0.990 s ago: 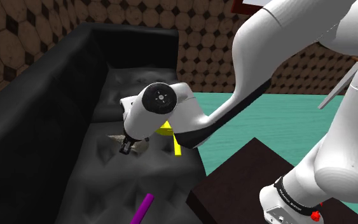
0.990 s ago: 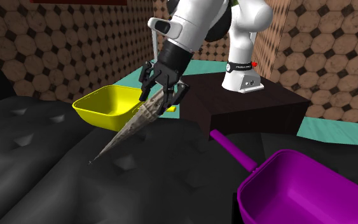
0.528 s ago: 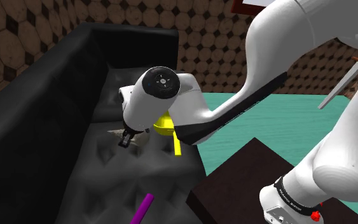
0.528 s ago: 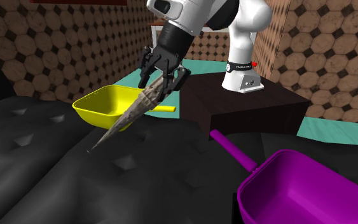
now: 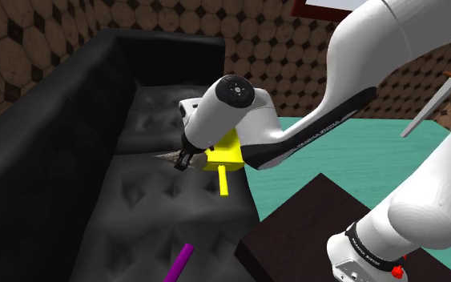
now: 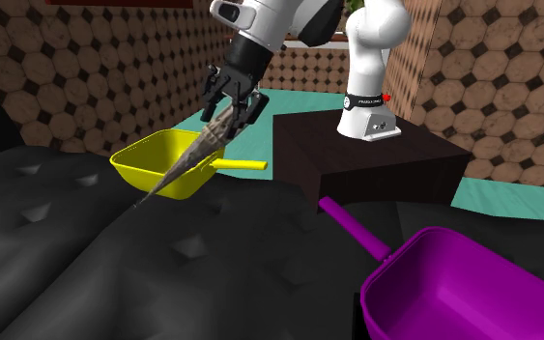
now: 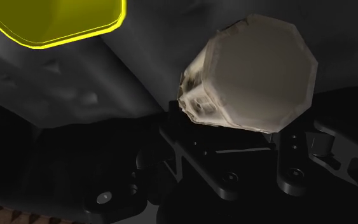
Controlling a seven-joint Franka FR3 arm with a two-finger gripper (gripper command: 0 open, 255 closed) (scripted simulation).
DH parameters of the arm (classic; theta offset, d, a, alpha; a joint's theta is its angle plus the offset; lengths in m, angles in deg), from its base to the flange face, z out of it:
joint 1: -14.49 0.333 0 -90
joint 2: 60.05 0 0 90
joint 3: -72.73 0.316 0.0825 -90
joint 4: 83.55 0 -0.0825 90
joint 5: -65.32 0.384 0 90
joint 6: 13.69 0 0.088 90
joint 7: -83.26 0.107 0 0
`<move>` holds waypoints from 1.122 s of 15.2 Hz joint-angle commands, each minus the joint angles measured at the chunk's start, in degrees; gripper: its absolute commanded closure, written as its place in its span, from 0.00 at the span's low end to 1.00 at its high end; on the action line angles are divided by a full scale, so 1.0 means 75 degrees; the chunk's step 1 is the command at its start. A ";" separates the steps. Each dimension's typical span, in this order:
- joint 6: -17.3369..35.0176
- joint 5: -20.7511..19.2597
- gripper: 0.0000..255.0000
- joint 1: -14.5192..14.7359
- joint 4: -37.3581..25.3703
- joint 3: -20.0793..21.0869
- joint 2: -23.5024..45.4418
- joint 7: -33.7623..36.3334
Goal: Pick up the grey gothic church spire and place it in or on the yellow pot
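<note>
My black gripper is shut on the wide end of the grey church spire. The spire hangs tilted in the air, and its thin tip points down past the near rim of the yellow pot toward the black sofa seat. The pot stands on the sofa with its handle toward the stand. In the shoulder view the gripper holds the spire beside the yellow pot, which the arm partly hides. In the wrist view the spire's octagonal base sits between the fingers, and the pot's rim lies off to one side.
A purple pot with a long handle lies on the sofa, near in the second exterior view. The purple handle also shows low in the shoulder view. The black sofa has a high backrest. The dark stand borders the sofa.
The gripper has risen with the spire and carried it toward the yellow pot. The spire's tip has lifted off the sofa seat and now hangs by the pot's near rim.
</note>
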 commanded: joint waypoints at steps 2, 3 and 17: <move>0.0536 0.0045 1.00 -0.0396 0.0395 -0.0247 -0.0188 -0.0498; 0.0710 0.0055 1.00 -0.0528 0.0520 -0.0340 -0.0238 -0.0670; 0.2654 0.1018 1.00 -0.2638 0.1424 -0.1336 -0.0022 -0.4270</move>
